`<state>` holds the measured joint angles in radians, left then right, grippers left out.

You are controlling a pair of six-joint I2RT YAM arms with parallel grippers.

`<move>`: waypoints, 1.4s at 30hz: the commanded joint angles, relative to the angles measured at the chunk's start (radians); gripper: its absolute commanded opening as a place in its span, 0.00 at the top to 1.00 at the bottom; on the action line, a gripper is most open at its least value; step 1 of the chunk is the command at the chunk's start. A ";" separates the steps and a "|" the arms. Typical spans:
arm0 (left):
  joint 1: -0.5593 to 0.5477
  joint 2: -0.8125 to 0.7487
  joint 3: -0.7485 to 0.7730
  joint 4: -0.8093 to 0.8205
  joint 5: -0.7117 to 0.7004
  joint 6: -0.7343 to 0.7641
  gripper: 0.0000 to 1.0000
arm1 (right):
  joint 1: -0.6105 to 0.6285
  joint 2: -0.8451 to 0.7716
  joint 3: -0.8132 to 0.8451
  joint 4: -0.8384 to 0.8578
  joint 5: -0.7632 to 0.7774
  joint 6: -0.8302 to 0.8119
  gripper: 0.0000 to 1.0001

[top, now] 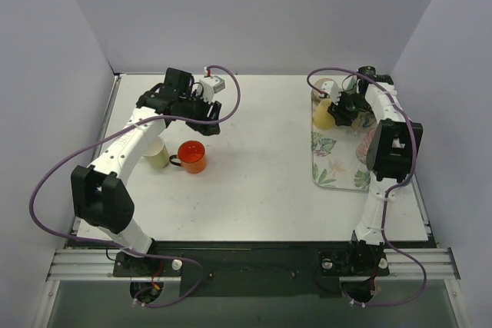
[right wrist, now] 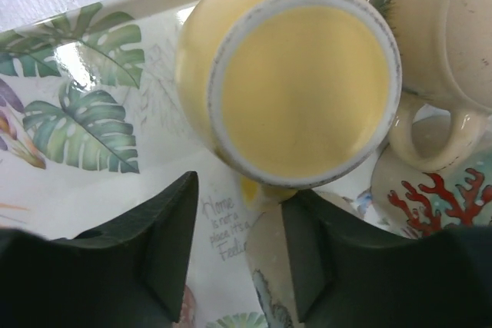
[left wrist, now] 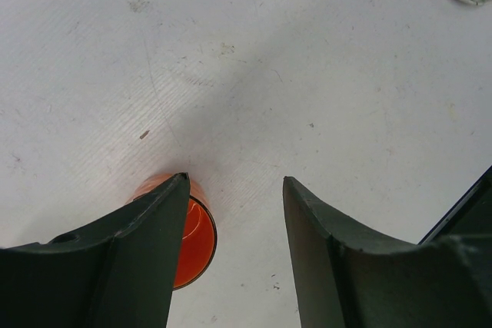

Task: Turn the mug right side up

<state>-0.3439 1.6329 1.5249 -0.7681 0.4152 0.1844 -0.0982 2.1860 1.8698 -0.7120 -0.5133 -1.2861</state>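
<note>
1. The yellow mug (right wrist: 300,82) stands upside down on the leaf-print tray (top: 338,167), at the tray's far end on the right side of the desk (top: 261,190). In the right wrist view its flat base with a pale ring faces straight up at the camera.
2. The right end effector (right wrist: 240,243) hangs over the tray just beside that mug. The jaws stand partly apart with printed tray showing in the gap. A bit of yellow, probably the mug's handle, sits at the mouth of the gap, and neither finger is seen pressing on it, so nothing is gripped.
3. A cream mug (right wrist: 453,36) sits against the yellow one on its far side, handle toward the camera. Below it lies a piece with a red coral pattern (right wrist: 430,197) — too little of it is visible to name.
4. The left end effector (left wrist: 234,182) is well apart from the tray, over bare desk on the left half. Its jaws are moderately wide and hold nothing; white surface and part of the orange mug show between them.
5. An orange mug (left wrist: 196,240) stands on the desk, part-hidden behind one left finger, its open mouth toward the wrist camera.
6. In the top view a pale cup (top: 156,153) sits just beside the orange mug — part of it under the left arm.
</note>
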 commanded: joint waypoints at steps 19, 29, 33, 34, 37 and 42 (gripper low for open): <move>0.006 -0.027 0.024 0.016 0.017 -0.002 0.39 | 0.017 -0.120 -0.155 0.118 0.030 0.258 1.00; 0.026 -0.097 -0.077 0.162 0.134 -0.097 0.39 | 0.012 -0.442 -0.523 0.581 0.148 0.643 1.00; 0.036 -0.102 -0.108 0.204 0.203 -0.155 0.38 | 0.021 -0.520 -0.596 0.640 0.128 0.711 1.00; 0.043 -0.102 -0.106 0.208 0.247 -0.167 0.38 | 0.028 -0.560 -0.609 0.672 0.136 0.741 1.00; 0.071 -0.129 -0.095 0.255 0.383 -0.262 0.37 | 0.069 -0.675 -0.653 0.745 0.134 0.818 1.00; 0.124 -0.179 -0.095 0.342 0.520 -0.410 0.34 | 0.204 -0.834 -0.669 0.789 0.177 0.996 1.00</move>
<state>-0.2531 1.5414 1.4143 -0.5606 0.7586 -0.0849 -0.0101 1.5261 1.1873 -0.1024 -0.3355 -0.4641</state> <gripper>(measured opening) 0.649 0.136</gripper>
